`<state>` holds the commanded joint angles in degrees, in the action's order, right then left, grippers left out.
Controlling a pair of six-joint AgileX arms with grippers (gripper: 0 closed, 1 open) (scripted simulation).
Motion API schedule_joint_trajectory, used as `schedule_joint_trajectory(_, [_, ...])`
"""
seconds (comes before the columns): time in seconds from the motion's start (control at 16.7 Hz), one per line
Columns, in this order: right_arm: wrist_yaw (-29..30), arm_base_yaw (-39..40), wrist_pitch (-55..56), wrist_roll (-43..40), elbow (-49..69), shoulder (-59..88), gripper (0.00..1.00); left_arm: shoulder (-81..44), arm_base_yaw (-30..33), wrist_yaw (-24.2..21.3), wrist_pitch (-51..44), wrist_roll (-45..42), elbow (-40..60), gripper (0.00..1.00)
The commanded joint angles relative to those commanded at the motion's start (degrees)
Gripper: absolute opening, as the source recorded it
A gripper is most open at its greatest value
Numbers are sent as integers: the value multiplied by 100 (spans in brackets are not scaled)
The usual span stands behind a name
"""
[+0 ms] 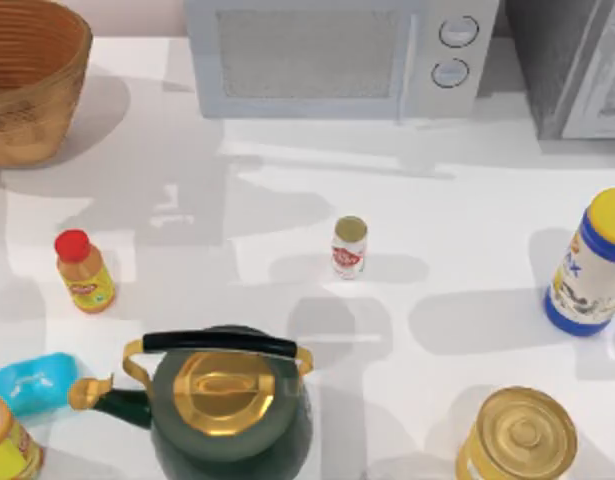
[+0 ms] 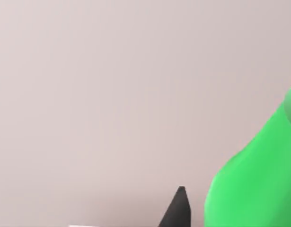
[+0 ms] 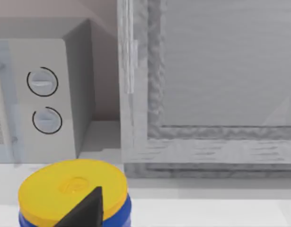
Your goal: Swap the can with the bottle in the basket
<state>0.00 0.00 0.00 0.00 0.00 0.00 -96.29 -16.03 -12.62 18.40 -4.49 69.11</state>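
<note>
The can, slim and white with a red label and dull gold top, stands upright near the table's middle. The wicker basket sits at the far left corner, and the part of its inside that shows holds nothing. A small yellow bottle with a red cap stands on the table at the left. In the left wrist view, a dark tip of my left gripper points at a bare wall, with a bright green rounded body close beside it. My right gripper hovers short of a yellow-lidded blue canister.
A dark green kettle with gold lid fills the near middle. A blue soap bar and another yellow bottle lie near left. The blue canister and a large yellow tin stand right. A microwave and grey cabinet line the back.
</note>
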Motion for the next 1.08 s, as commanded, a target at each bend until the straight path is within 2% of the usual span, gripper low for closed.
schedule_joint_trajectory(0.3, [0, 0, 0, 0, 0, 0, 100, -51, 457, -39, -827, 73, 573, 0])
schedule_joint_trajectory(0.66, [0, 0, 0, 0, 0, 0, 100, -134, 454, -26, -729, 71, 630, 0])
schedule_joint_trajectory(1.08, [0, 0, 0, 0, 0, 0, 100, -1253, 599, 82, -149, 102, 1092, 0])
